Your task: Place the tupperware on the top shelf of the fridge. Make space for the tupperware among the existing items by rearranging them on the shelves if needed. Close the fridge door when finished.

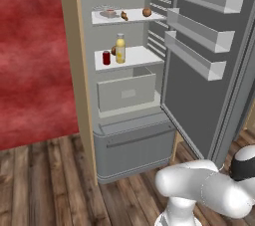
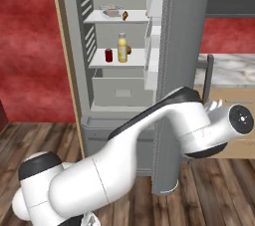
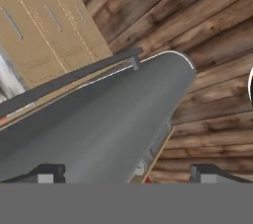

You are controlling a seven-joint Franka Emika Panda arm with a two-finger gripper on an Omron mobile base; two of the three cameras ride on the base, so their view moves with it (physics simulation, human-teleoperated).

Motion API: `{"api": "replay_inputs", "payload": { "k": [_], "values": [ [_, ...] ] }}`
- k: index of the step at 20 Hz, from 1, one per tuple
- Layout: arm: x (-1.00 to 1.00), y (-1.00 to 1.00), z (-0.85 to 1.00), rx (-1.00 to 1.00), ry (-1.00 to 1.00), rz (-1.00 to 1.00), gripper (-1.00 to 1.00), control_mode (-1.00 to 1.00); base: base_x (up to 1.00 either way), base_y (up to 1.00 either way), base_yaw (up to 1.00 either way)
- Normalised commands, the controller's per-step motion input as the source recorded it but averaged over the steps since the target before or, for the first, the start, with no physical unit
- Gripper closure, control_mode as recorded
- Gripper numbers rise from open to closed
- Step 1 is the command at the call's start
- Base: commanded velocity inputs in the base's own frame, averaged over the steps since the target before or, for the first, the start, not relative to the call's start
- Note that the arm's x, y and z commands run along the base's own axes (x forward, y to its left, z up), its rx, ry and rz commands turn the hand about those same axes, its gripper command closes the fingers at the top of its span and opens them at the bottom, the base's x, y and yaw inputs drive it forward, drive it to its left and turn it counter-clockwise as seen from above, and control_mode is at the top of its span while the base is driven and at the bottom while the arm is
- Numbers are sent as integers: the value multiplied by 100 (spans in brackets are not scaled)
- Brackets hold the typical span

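On the left stands the open fridge [image 1: 127,135], and the tupperware [image 1: 108,13] already sits on the top shelf [image 1: 134,17], with a small brown piece [image 1: 123,16] just beside it and a round brown fruit [image 1: 147,12] further along the same shelf. One shelf down are the red can [image 1: 106,57] and the yellow bottle [image 1: 120,49], close together, another brown ball half hidden behind the bottle. So the placing looks done — what seems left is shutting the fridge door [image 1: 209,85], which swings wide to the right.

The arm has reached round behind that door; the hand view looks along its grey outer face, the bar handle [image 3: 74,77] running across above it. The pincer [image 3: 127,172] is released, jaws spread wide with nothing between them, hovering at the door's edge.

To do this well, I'd judge it best to press flat on the outer face well away from the hinge, and push in a steady arc — keeping the fingers from catching under the handle.
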Motion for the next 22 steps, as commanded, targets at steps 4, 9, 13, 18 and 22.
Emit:
{"api": "replay_inputs", "payload": {
  "k": [4, 9, 13, 18, 22],
  "values": [
    [21, -7, -30, 18, 0, 2, -100, -100, 0, 0, 0],
    [50, -2, -28, 17, 0, 1, -100, -100, 0, 0, 0],
    [61, -1, -32, 14, 0, 1, -100, -100, 0, 0, 0],
    [52, 5, -23, 14, 0, 4, -100, -100, 0, 0, 0],
    [47, 47, -12, 22, 0, 11, -100, -100, 0, 0, 0]
  ]
}}
